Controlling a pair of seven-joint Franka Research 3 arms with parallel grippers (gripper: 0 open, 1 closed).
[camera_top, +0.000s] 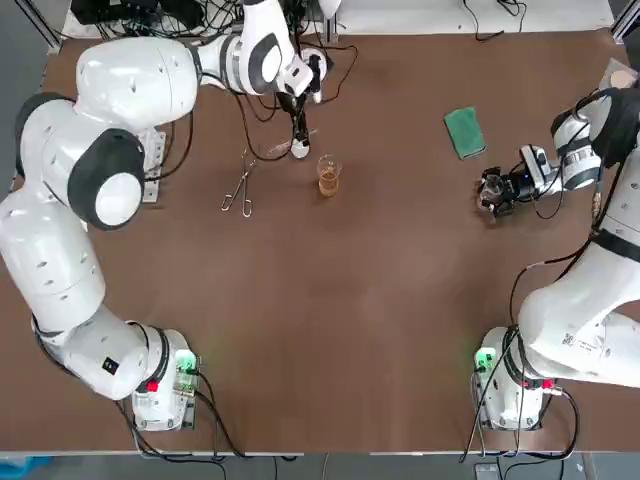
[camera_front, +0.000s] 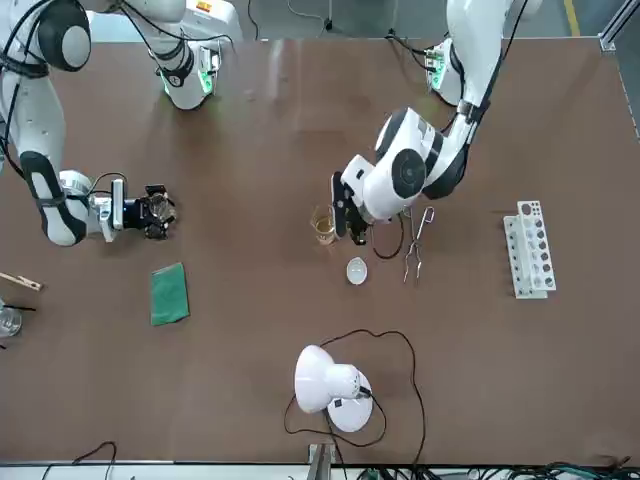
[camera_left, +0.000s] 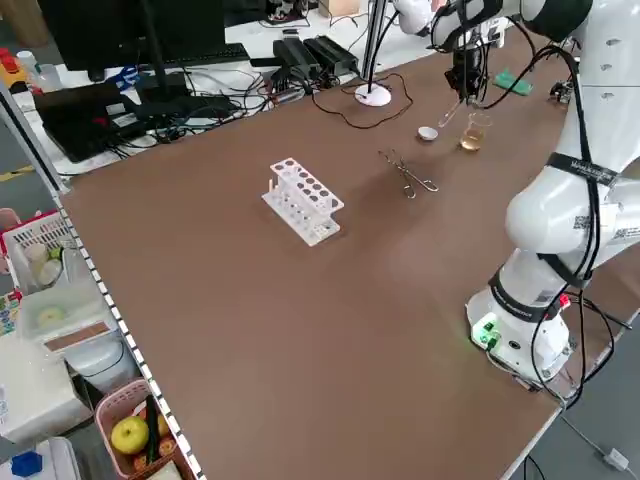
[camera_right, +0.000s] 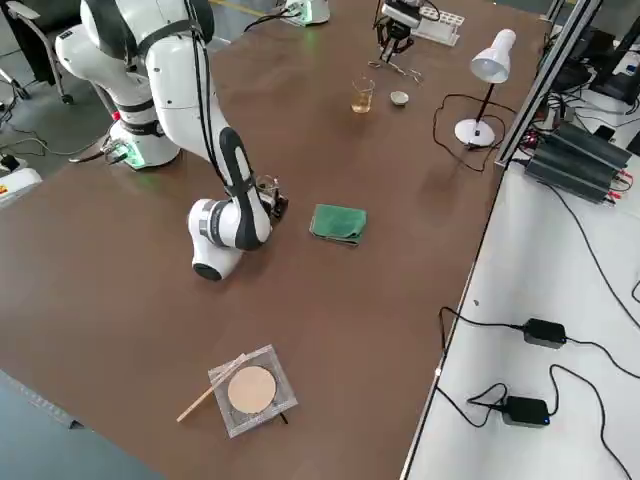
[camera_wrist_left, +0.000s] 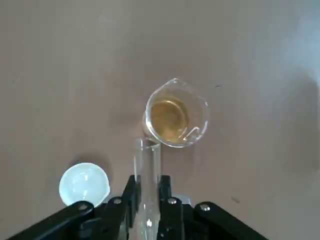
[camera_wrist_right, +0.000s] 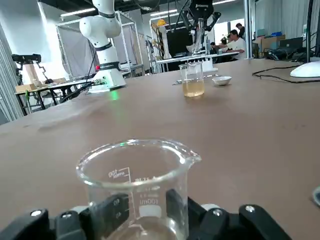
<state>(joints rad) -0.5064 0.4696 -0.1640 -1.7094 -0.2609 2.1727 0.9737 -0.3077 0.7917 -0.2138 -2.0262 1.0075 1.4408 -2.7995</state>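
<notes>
Tabletop (camera_top: 380, 300) stretches wide between left end effector (camera_wrist_left: 148, 186) clamping a tube (camera_wrist_left: 147, 159) and right end effector (camera_wrist_right: 138, 212) gripping a beaker (camera_wrist_right: 135, 172).

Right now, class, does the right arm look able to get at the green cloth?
Probably yes for reach: the green cloth lies near the right gripper, with bare table between. But its fingers are shut on a beaker, so it likely cannot grasp the cloth.

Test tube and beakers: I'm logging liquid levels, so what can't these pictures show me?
Test tube: left wrist view, gripped end hidden between the left jaws; contents unclear.
Held beaker: right wrist view, base hidden by the right jaws and the bottom edge.
Amber-liquid beaker: top view, level too small to read.
</notes>
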